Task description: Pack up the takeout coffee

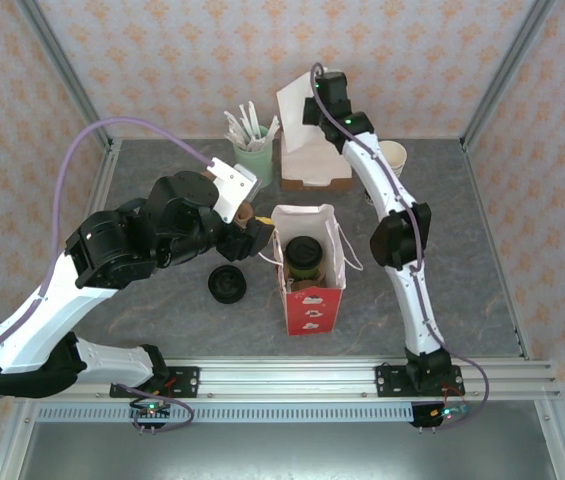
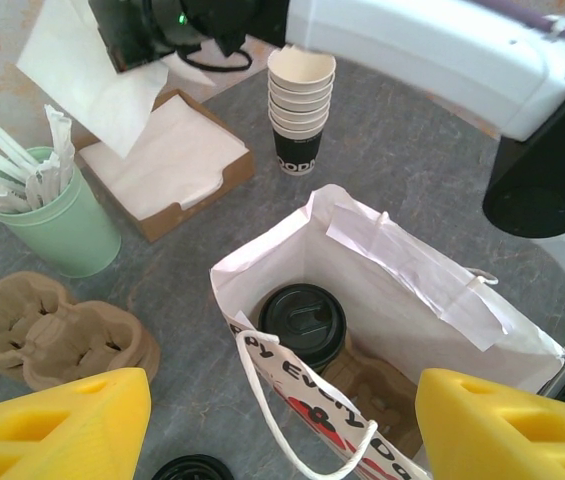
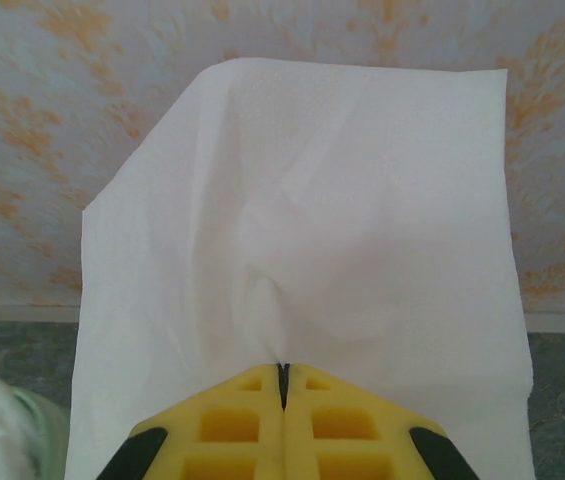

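Coffee cup (image 2: pixel 302 322), round black plastic lid fitted, stands upright inside the open paper bag (image 2: pixel 412 300) on the grey mottled surface (image 2: pixel 412 130). Left fingers (image 2: pixel 72 425) are spread wide and empty above the bag mouth. Right fingers (image 3: pixel 262 400) are pressed shut on a thin white napkin (image 3: pixel 302 230). Cardboard napkin tray (image 2: pixel 177 165), stacked cups (image 2: pixel 300 110), stirrer cup (image 2: pixel 62 225) and moulded pulp carrier (image 2: pixel 52 335) stand near the bag.

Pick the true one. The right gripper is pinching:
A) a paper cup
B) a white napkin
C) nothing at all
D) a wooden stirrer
B: in the wrist view the right gripper has its yellow fingers shut together on a white napkin, and the overhead view shows that sheet hanging from it above the napkin box.
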### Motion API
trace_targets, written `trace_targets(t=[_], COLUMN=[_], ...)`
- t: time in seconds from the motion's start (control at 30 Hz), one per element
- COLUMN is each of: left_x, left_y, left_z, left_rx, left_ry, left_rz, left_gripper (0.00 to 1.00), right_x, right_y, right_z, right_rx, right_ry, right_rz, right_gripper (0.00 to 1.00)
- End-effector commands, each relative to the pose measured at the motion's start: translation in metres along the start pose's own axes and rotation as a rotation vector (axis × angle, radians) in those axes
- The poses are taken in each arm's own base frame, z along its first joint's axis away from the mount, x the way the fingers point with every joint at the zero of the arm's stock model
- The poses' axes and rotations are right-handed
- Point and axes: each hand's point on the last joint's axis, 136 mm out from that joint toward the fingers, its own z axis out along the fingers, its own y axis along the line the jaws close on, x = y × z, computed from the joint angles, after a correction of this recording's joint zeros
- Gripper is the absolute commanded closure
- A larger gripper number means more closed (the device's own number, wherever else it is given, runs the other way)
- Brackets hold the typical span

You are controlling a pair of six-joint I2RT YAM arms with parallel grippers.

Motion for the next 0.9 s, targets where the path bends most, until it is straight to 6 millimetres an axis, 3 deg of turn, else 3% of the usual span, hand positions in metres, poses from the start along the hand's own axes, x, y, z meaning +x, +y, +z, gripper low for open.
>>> trace_targets(t=[0.0, 0.23, 0.4, 0.5, 0.73, 0.87], left_x=[-0.005, 0.006, 0.008, 0.01, 0.016, 0.025], left_y=[0.01, 0.031, 0.026, 0.023, 0.025, 0.029], left_z=[-0.009, 0.013, 0.029, 0.038, 0.044, 0.043], left_rx=[-0.045, -0.19, -0.161, -0.144, -0.153, -0.162], left_ry=[-0.047, -0.058, -0.088, -0.09, -0.097, -0.085], left_rz=[-0.023, -0.059, -0.164, -0.215, -0.282, -0.299], left_gripper=[0.28, 0.22, 0.09, 0.0, 0.0, 0.0], right_x=[-0.068, -0.098, -0.103, -0.099, -0.064, -0.04], right_y=[0.018, 0.02, 0.005, 0.006, 0.023, 0.039], right_z=[-0.078, -0.188, -0.282, -0.326, -0.393, -0.413], right_rx=[-0.075, -0.116, -0.126, -0.203, -0.425, -0.556], right_ry=[-0.112, -0.107, -0.08, -0.08, 0.036, 0.115], right_rz=[0.02, 0.031, 0.15, 0.228, 0.398, 0.521], right_gripper=[1.0, 1.0, 1.0, 1.0, 1.0, 1.0])
